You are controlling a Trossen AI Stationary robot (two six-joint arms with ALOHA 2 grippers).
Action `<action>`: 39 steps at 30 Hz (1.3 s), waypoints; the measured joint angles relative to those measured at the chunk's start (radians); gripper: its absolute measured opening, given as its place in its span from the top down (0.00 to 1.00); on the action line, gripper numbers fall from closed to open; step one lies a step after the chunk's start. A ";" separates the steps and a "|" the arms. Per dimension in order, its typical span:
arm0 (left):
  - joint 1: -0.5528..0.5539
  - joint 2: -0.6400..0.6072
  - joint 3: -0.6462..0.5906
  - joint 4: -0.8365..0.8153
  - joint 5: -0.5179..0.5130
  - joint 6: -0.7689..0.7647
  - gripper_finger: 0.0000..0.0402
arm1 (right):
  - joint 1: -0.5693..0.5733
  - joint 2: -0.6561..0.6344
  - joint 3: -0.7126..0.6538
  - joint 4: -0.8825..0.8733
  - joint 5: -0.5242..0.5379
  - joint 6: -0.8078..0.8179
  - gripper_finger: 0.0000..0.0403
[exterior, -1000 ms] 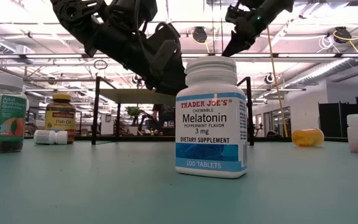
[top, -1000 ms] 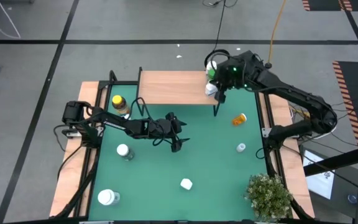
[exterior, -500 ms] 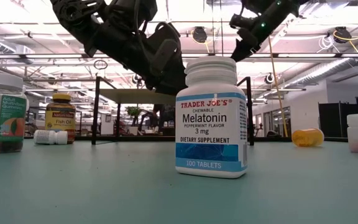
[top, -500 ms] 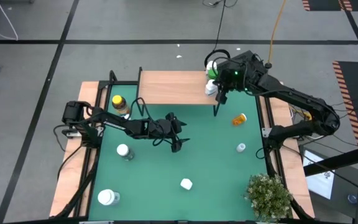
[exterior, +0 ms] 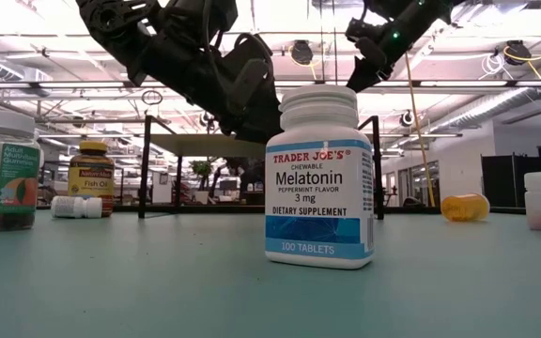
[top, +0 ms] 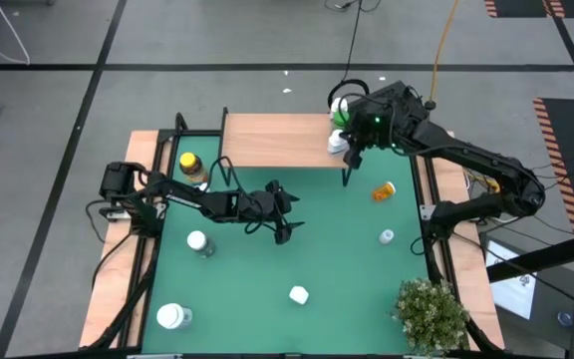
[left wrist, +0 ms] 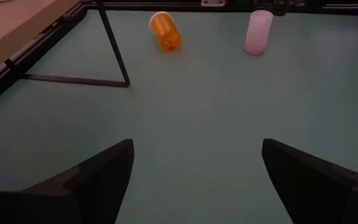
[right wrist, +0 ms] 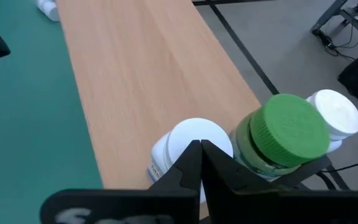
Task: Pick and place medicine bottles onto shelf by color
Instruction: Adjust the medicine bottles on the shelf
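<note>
Green table [top: 267, 259] carries shelf [top: 272, 140], scattered bottles [top: 298, 294], plant [top: 431, 311].

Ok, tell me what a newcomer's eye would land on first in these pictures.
In the low view, the white Melatonin bottle fills the foreground, upright on the green table. From above, the right gripper, shut, hangs over the wooden shelf's right end, where a green-capped bottle stands between two white-capped ones. The left gripper, open and empty, waits mid-table, and an amber bottle lies tipped over nearby.
</note>
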 joint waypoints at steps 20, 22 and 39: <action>0.000 0.000 0.000 -0.005 0.000 -0.010 0.11 | 0.366 -0.027 -0.111 0.136 0.413 -0.029 1.00; 0.000 0.000 0.000 -0.009 0.000 -0.011 0.11 | 0.431 -0.027 -0.173 0.226 0.502 -0.057 1.00; 0.005 0.000 0.000 -0.003 -0.008 -0.022 0.11 | 0.587 0.272 -0.434 1.139 0.993 -0.655 1.00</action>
